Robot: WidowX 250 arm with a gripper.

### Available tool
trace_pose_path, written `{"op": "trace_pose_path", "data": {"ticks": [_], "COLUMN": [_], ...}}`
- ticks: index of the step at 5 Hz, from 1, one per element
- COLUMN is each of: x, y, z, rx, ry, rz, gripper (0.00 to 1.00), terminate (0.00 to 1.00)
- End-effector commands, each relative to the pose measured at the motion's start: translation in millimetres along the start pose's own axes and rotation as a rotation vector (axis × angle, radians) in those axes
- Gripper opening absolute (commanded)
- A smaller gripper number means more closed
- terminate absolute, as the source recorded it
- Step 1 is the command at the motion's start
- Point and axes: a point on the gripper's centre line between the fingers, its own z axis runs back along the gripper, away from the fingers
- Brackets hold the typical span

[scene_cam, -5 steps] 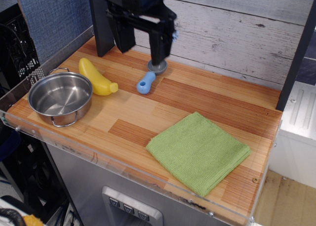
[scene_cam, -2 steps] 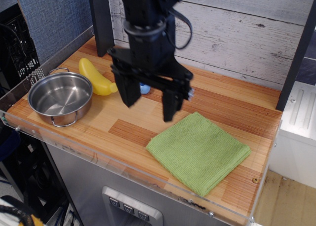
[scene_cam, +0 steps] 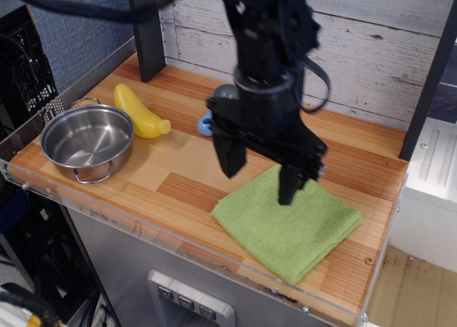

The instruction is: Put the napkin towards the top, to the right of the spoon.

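Your claw [scene_cam: 260, 180] is wide open, holding nothing. The green napkin [scene_cam: 287, 222] lies just below it. Go straight down, pinch its near top edge, then lift gently toward the spoon [scene_cam: 207, 123] behind.

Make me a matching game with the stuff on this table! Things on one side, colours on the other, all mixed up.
Things:
1. napkin
2. pot
3. banana toy
4. spoon handle

Colours:
A. yellow
B. light blue
C. lime green
D. shiny silver

Pairs: 1-C, 2-D, 3-A, 4-B
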Motion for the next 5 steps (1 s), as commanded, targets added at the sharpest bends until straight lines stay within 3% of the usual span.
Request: {"op": "trace_pose_path", "data": {"ticks": [1, 2, 4, 5], "x": [10.9, 8.2, 2.5, 0.6], "y": [-8.2, -4.2, -2.2, 0.3], "z": [-19.2, -40.1, -82.8, -98.5], "rx": [0.025, -0.007, -0.113, -0.111], "ry": [-0.162, -0.14, 0.023, 0.059], "rz": [-0.013, 0.016, 0.074, 0.062], "gripper": [1.0, 1.0, 1.0, 1.0], "terminate": [0.0, 0.0, 0.0, 0.0]}}
